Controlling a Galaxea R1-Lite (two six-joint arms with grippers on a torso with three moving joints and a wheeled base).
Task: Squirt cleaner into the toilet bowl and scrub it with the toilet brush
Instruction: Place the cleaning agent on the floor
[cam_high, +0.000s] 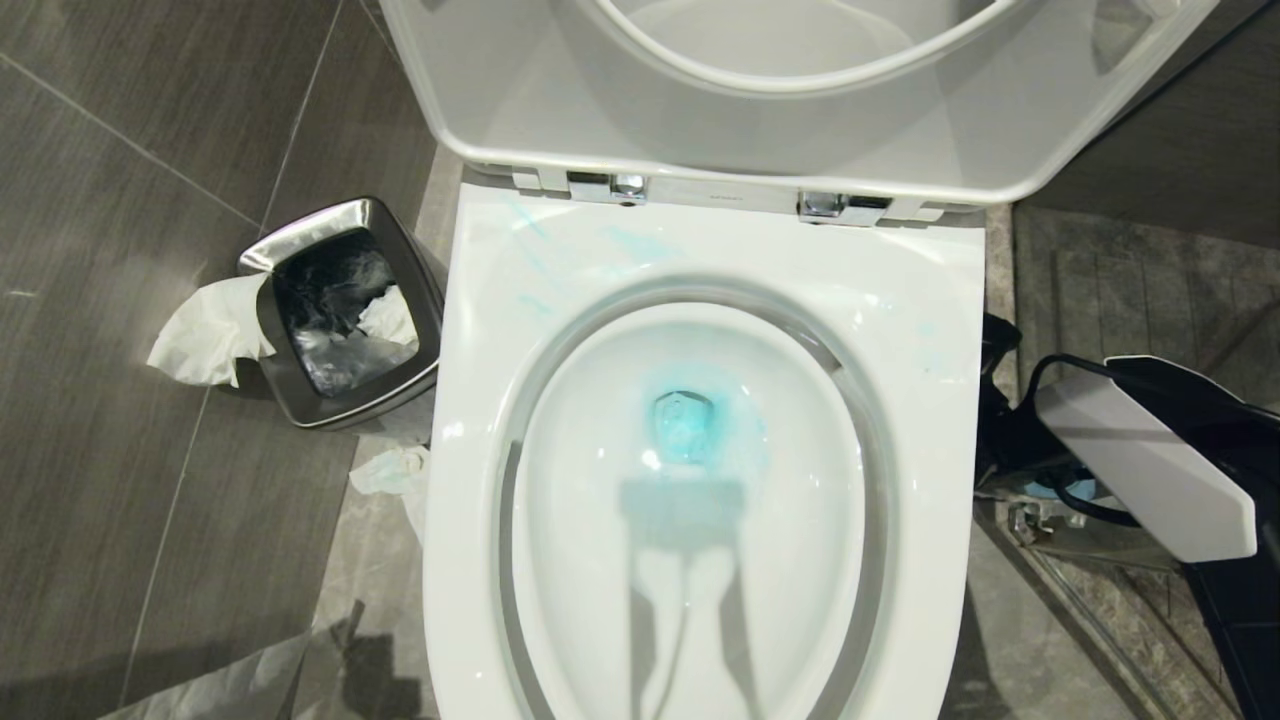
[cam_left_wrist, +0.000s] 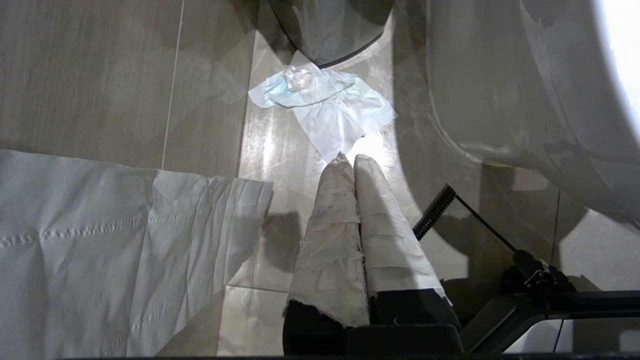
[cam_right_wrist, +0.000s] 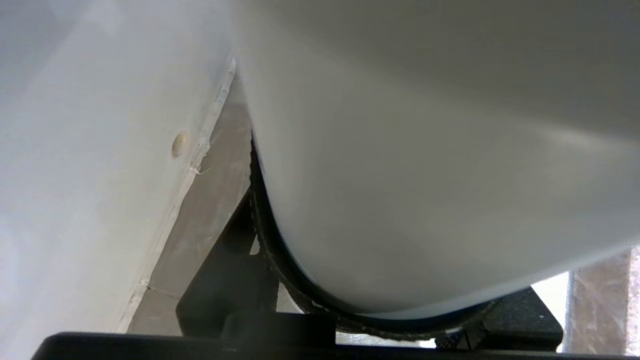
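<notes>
The right pincer (cam_right_wrist: 280, 280) is about half closed, and its black ribbed pad (cam_right_wrist: 257, 220) is pressed against the rounded side of a pale whitish plastic cleaner bottle (cam_right_wrist: 425, 175), so it appears to hold the bottle. The label and nozzle are out of sight. Just beside the bottle is the white glazed outer wall of the toilet, down where its base meets the grey tiled floor (cam_right_wrist: 210, 200). In the head view the right arm (cam_high: 1140, 470) reaches low along the right side of the large white ceramic toilet bowl (cam_high: 900, 330).

Blue liquid (cam_high: 690, 425) already pools at the drain and faintly streaks the rim, so the squirting looks done. The step in hand is probably setting the bottle on the floor beside the toilet.

To do it well:
- Keep the cleaner bottle upright and bring it down until its base sits flat on the tile.
- Only then open the pincer, and lift clear without brushing the toilet wall or tipping the bottle.
- Leave room for reaching the toilet brush, which cannot be seen in any view.

The left pincer (cam_left_wrist: 350, 159) is parked low over the floor on the other side. Its white-wrapped fingers (cam_left_wrist: 330, 225) are pressed together with nothing between them. They point at a crumpled white tissue (cam_left_wrist: 325, 100), with the small square steel bin (cam_high: 300, 235) beyond it.
</notes>
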